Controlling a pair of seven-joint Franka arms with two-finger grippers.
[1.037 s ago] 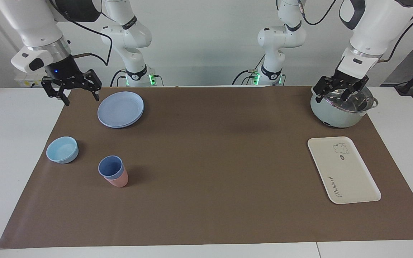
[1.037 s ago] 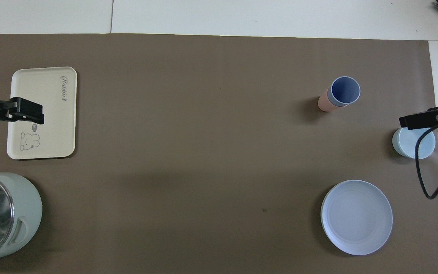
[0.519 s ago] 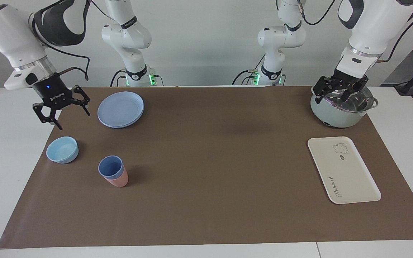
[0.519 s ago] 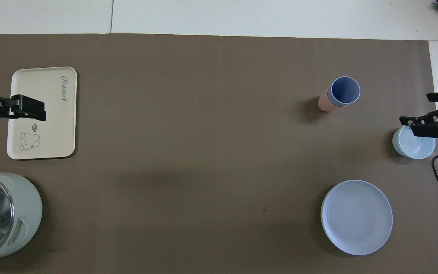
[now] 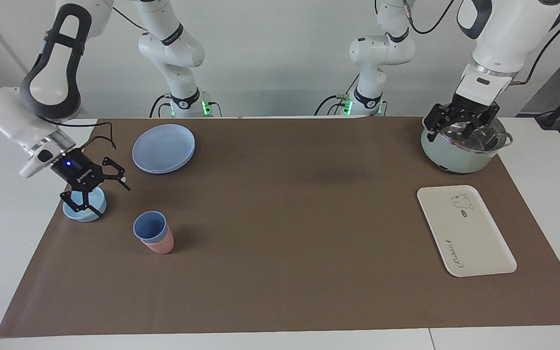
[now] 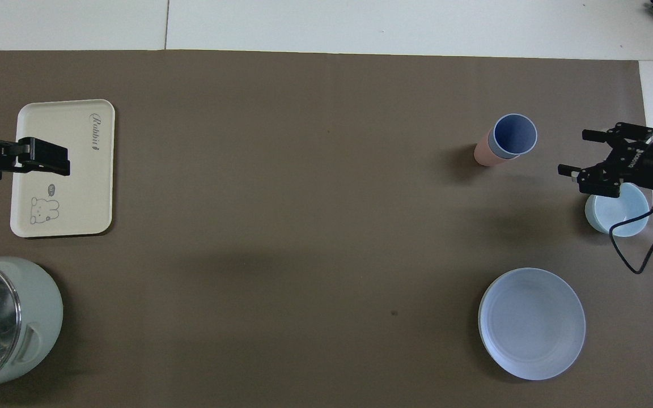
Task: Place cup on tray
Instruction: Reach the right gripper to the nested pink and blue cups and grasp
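Over the last second the right gripper [image 5: 96, 193] has swung down from beside the stacked blue plates [image 5: 164, 148] and now hangs low over the light-blue bowl [image 5: 84, 208] near the right arm's end of the table, its fingers spread wide and holding nothing. It now points toward the cup [image 5: 149, 227], which sits untouched, upright and nested in a pink cup [image 5: 162, 244] a little toward the table's middle from the bowl, farther from the robots than the plates. This looks like the approach to a grasp, and the gripper must pass the bowl without knocking it and lift the blue cup free of the pink one. The tray [image 5: 464, 230] lies bare near the left arm's end of the table, well apart from the cup, so a long carry or a handover remains. The left gripper [image 5: 461, 126] waits high up near the tray, fingers apart and empty
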